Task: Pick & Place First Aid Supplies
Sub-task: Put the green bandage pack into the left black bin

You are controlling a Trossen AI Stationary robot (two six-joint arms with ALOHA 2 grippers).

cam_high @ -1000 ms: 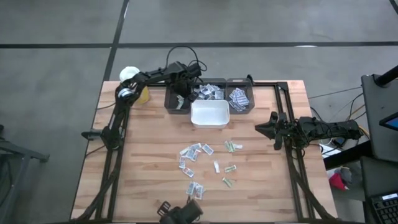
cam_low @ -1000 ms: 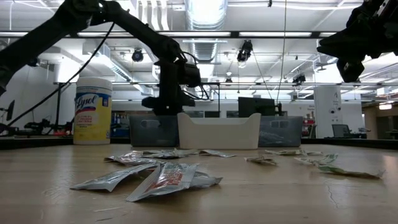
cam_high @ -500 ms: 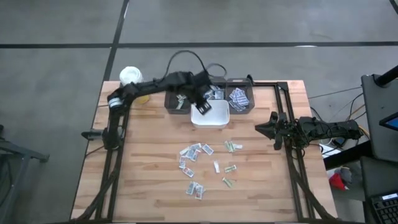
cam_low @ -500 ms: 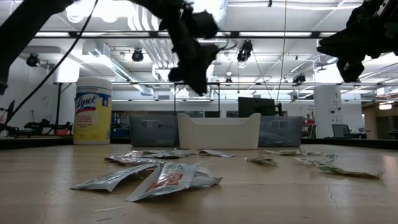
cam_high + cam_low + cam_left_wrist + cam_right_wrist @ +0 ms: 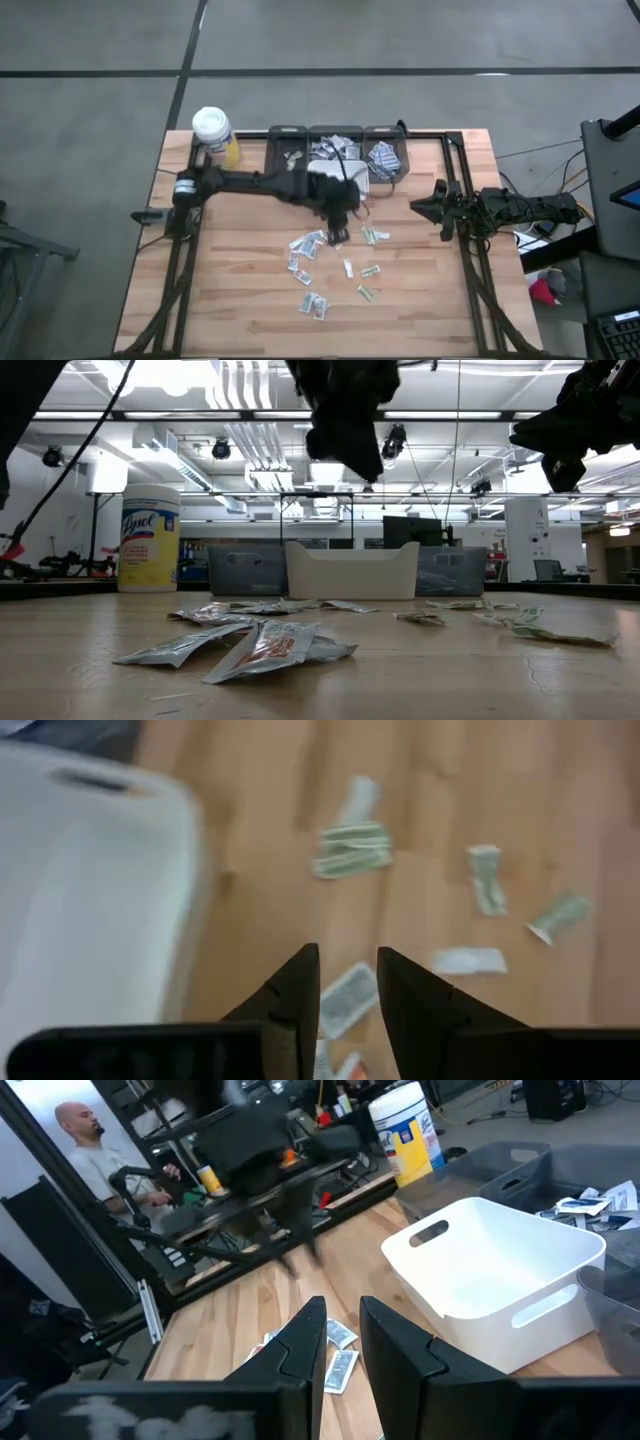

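Observation:
The first aid supplies, small flat packets (image 5: 320, 245), lie scattered on the middle of the wooden table, with more of them toward the near edge (image 5: 313, 305) and close to the low camera (image 5: 260, 645). My left gripper (image 5: 337, 235) hangs open above the scattered packets, pointing steeply down, just on the near side of the white bin (image 5: 358, 180). Between its fingers (image 5: 348, 955) I see only the table and a packet (image 5: 345, 1000) below. My right gripper (image 5: 425, 207) waits level at the table's right edge, open, with nothing between its fingers (image 5: 340, 1315).
Three grey bins (image 5: 385, 158) stand in a row at the far edge, with packets inside them. The white bin (image 5: 352, 570) sits just in front of them. A yellow bottle with a white lid (image 5: 212, 125) stands at the far left corner.
My left gripper has swung from the far left grey bin toward the near edge, passing over the white bin, and now hangs above the scattered packets. It rose and rolled on the way. The packets on the table lie as before.

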